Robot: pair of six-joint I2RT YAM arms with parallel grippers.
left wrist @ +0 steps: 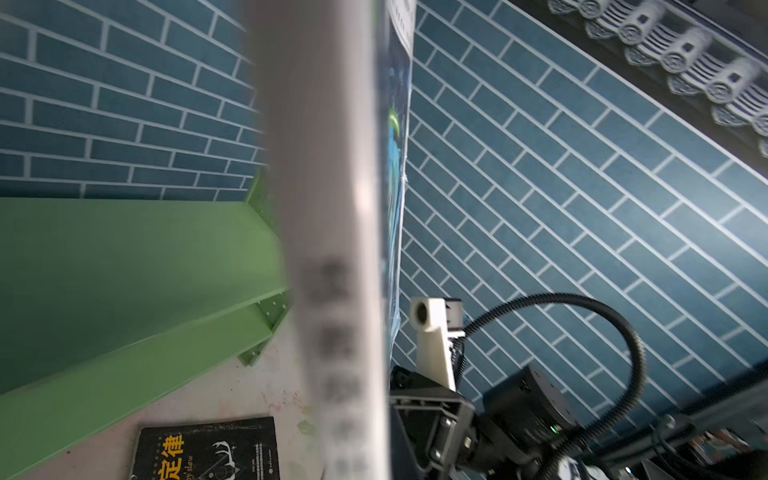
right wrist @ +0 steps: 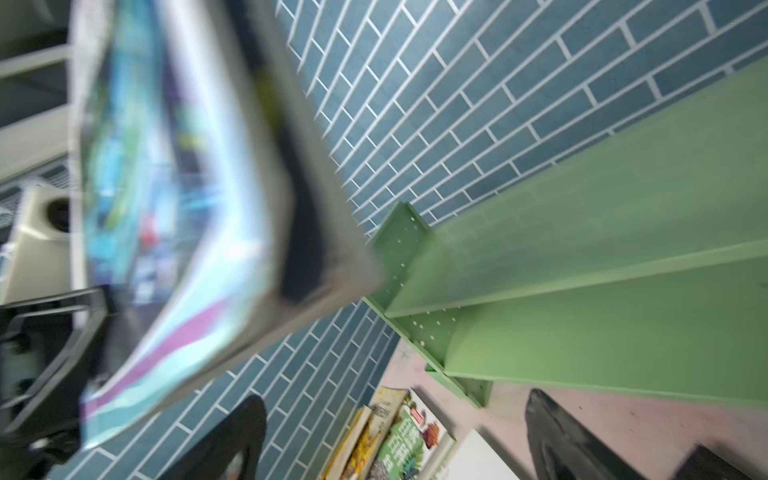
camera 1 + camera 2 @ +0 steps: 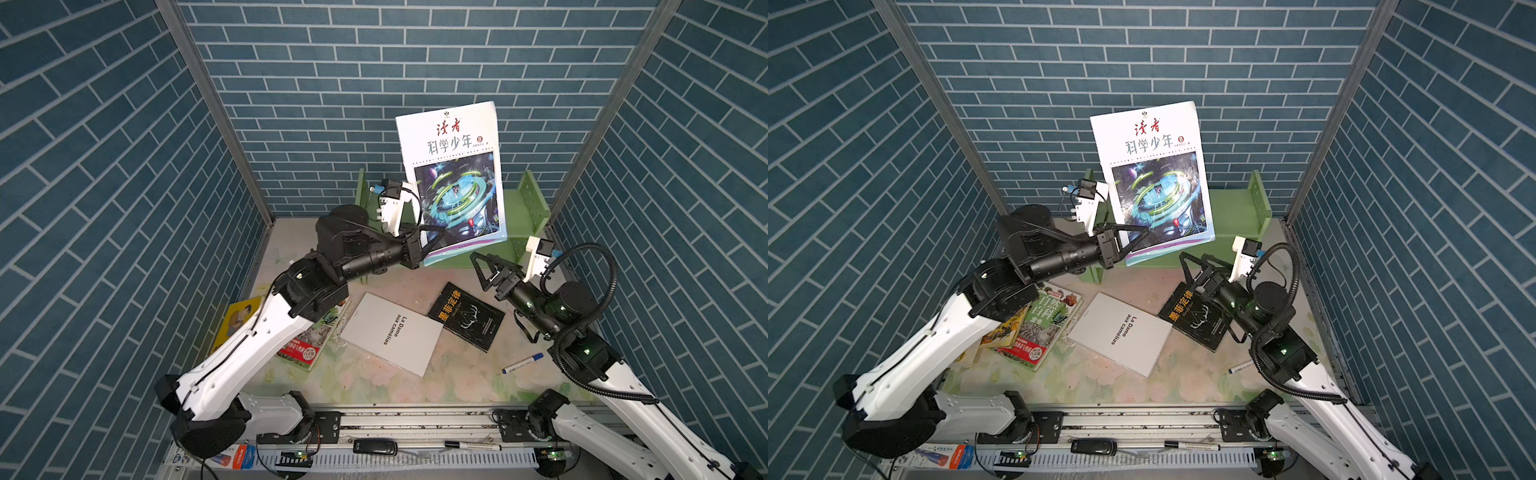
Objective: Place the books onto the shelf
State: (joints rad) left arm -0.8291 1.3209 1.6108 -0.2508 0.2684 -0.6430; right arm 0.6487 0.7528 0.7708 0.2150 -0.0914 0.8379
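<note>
Now | left gripper (image 3: 441, 232) clenched on sci-fi book (image 3: 453, 166) lower corner | right gripper (image 3: 478, 270) released, just beside it

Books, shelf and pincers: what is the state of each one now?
Sci-fi book: held upright, off the table.
Left pincer: shut on sci-fi book.
Right pincer: open, empty.
White book: flat on table.
Black book: flat on table.
Shelf: no book visible on it.

White paperback book (image 3: 453, 174) with red and teal characters, blue-green sci-fi picture. Light green wooden shelf (image 3: 532, 203). Plain white flat book (image 3: 392, 332). Black flat book (image 3: 465, 316), orange characters. Teal brick-pattern walls (image 3: 332, 62). Pastel floral tabletop (image 3: 374, 382).
</note>
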